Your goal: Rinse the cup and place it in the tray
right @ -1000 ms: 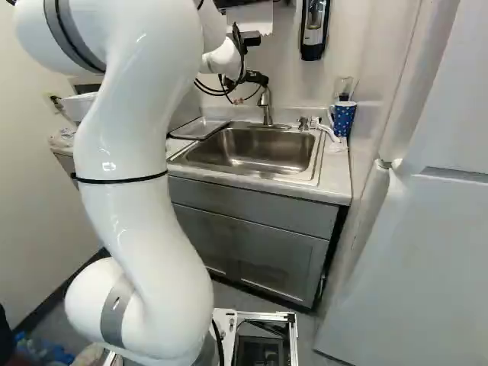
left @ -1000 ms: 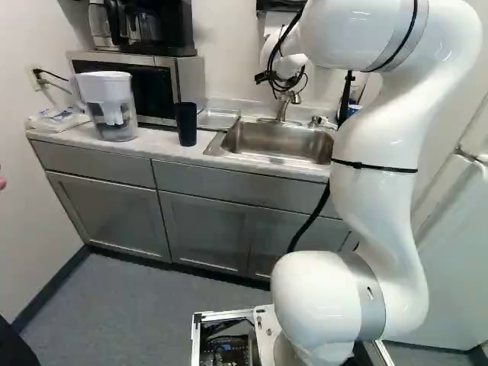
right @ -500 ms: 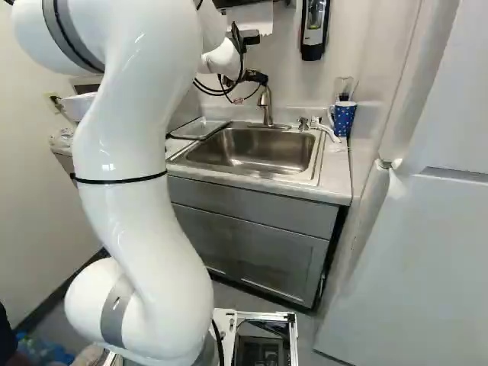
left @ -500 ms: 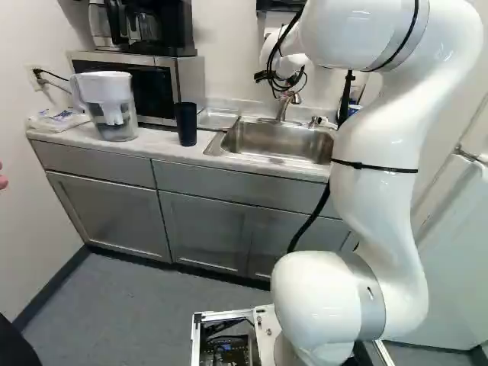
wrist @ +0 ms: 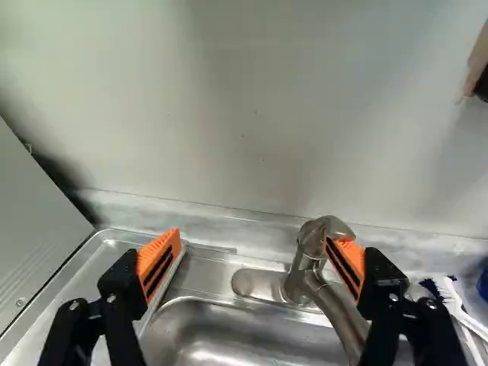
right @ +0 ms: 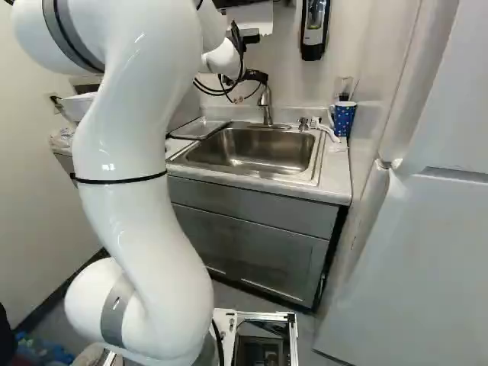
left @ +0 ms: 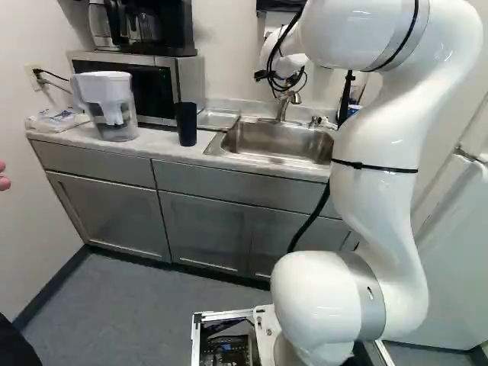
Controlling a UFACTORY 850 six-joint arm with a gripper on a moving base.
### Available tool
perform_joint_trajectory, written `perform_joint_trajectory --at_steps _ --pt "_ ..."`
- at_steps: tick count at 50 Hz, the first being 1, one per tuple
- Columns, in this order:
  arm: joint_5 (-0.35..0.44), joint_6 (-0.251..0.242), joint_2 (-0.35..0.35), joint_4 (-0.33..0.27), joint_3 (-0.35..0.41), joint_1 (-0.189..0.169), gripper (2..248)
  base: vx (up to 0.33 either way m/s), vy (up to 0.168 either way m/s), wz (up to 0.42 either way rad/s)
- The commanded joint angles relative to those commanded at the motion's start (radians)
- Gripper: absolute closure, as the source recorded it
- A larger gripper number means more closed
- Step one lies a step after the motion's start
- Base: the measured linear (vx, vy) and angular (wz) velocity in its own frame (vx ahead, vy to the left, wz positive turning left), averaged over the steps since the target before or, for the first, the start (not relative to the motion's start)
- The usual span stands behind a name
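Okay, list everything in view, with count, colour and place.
cup: one, dark blue, on the counter
tray: one, silvery, beside the sink
sink: one, steel, in the counter
faucet: one, metallic, behind the basin
counter: one, pale, around the sink
mug: one, blue with pale dots, right base view, right of the sink
pitcher: one, white and clear, left base view, left of the cup
microwave: one, black and silver, behind the pitcher
coffee maker: one, black, on the microwave
cabinet doors: several, grey, below
arm: one, white, rising from the base
fingers: two, black with orange pads, apart above the sink
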Motion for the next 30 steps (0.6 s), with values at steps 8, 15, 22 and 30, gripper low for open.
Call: perform_joint_trajectory --at_steps 8,15,22,30 --pt "0.007 0.0 -0.001 0.0 -0.001 0.0 3 0.0 0.0 0.0" --pt "0.013 0.0 -0.006 0.0 -0.008 0.0 3 0.0 0.0 0.0" --pt "0.019 0.0 -0.014 0.0 -0.016 0.001 3 0.0 0.0 0.0" --pt "0.025 0.0 -0.022 0.0 -0.026 0.001 3 0.0 0.0 0.0"
